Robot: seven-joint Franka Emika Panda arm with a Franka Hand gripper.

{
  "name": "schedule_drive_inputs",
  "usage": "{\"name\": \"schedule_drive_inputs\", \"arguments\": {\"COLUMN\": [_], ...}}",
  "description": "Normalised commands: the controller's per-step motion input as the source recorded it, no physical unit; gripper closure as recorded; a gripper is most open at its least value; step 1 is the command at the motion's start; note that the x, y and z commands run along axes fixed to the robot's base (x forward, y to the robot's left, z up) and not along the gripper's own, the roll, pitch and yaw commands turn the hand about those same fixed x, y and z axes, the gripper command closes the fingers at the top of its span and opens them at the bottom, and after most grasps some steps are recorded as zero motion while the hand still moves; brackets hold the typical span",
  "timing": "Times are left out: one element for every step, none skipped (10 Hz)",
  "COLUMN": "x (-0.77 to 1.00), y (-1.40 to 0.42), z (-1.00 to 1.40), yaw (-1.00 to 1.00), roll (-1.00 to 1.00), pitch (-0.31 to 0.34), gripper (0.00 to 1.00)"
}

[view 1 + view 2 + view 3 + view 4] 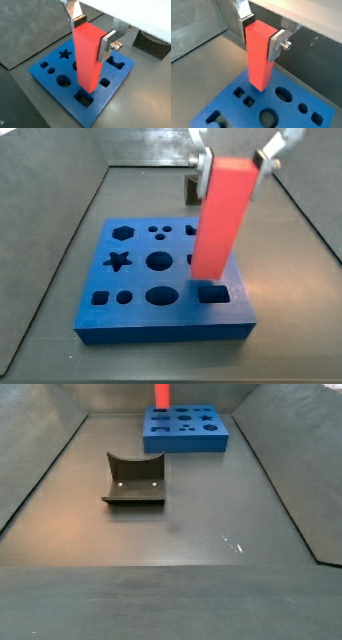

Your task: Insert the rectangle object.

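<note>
My gripper is shut on the top end of the red rectangle object, with one silver finger on each side. It shows the same way in the second wrist view: gripper, block. The block hangs down over the blue board with shaped holes. In a side view the block leans slightly under the gripper. Its lower end is just above the board, beside a rectangular hole at the near right corner. In the far side view only the block's red tip shows above the board.
A dark grey curved block lies on the grey floor, well apart from the board. A dark object sits just beyond the board in a wrist view. Sloping grey walls enclose the floor on both sides.
</note>
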Motion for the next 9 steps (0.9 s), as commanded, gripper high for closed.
{"name": "schedule_drive_inputs", "arguments": {"x": [0.19,0.20,0.15,0.00,0.00,-0.07,0.00,0.18,0.31], "y": [-0.30,-0.21,-0.05,-0.05,-0.11,-0.16,-0.19,-0.06,0.00], "z": [-0.19,-0.16,-0.10,-0.09,-0.14,-0.16,-0.11,-0.19,-0.22], "yaw": [0.00,0.00,0.00,0.03,0.22,0.32,0.25,0.00,-0.09], "roll": [0.00,0.00,0.00,0.00,0.00,0.00,0.03,0.00,0.00], "pitch": [0.063,0.036,0.030,0.000,0.000,-0.001,0.000,0.007,0.043], "gripper": [1.00,1.00,1.00,1.00,1.00,1.00,1.00,1.00,1.00]}}
